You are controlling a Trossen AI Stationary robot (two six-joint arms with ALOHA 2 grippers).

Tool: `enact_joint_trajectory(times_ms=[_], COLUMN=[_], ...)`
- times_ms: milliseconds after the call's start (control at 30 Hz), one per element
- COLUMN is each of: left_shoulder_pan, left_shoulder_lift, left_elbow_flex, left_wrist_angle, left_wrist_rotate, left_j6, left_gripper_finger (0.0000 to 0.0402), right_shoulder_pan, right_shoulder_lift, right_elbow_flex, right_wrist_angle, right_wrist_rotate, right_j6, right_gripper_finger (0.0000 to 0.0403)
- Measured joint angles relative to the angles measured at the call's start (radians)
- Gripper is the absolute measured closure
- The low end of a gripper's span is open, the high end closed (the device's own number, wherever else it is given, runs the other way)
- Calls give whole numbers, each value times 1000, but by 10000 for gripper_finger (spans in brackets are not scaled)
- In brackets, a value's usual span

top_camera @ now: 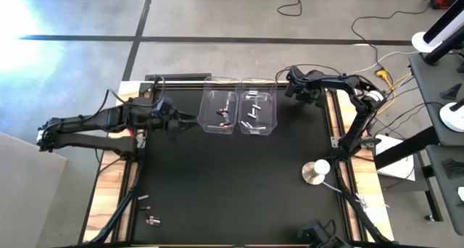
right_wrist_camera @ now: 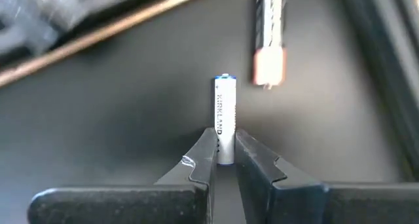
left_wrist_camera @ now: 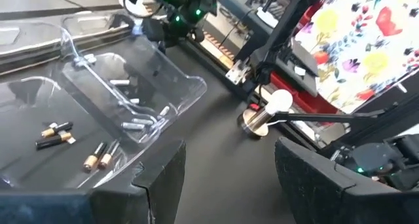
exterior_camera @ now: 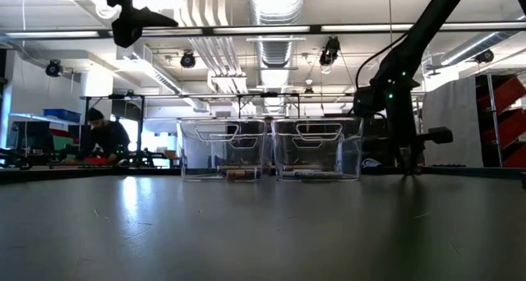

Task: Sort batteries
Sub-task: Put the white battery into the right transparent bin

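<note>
Right gripper point(right_wrist_camera: 224, 155) was pinched on a silver-white battery point(right_wrist_camera: 224, 116), fingers pressed against its lower end, the cell sticking out ahead of the tips over the black table point(top_camera: 232, 183); a dark battery with a copper end point(right_wrist_camera: 269, 37) lay just beyond it. In the high view the right gripper point(top_camera: 296, 87) sat at the table's far right corner, beside the right clear bin point(top_camera: 259, 112), which held silver-white cells point(top_camera: 252, 114). Left bin point(top_camera: 220, 111) held dark copper-tipped cells point(top_camera: 222, 117). Left gripper point(top_camera: 190, 119) hovered just left of the bins, fingers spread, holding nothing. A few loose batteries point(top_camera: 148, 210) lay near the front left corner. Round white-and-metal disc point(top_camera: 317, 171) stood at the right side.
</note>
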Motion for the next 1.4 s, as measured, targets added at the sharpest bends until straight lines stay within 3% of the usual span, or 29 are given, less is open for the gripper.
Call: enact_joint_trajectory(times_ms=[167, 533, 867, 1067, 1400], left_shoulder_pan=[0, 0, 0, 0, 0], left_shoulder_lift=[-45, -122, -143, -143, -146], left_elbow_flex=[0, 0, 0, 0, 0], left_wrist_angle=[-2, -3, -3, -3, -3], left_wrist_rotate=[1, 2, 2, 2, 3], left_j6=[11, 73, 99, 103, 88], left_gripper_finger=[189, 189, 189, 189, 189], right_shoulder_pan=[34, 127, 281, 410, 479], right_shoulder_lift=[-39, -219, -359, -321, -70], right_elbow_flex=[-1, -1, 135, 308, 571], right_wrist_angle=[-48, -98, -149, -168, -328], right_wrist_rotate=[-46, 23, 23, -42, -284], right_j6=[0, -32, -284, -507, -786], right_gripper_finger=[365, 365, 376, 379, 380])
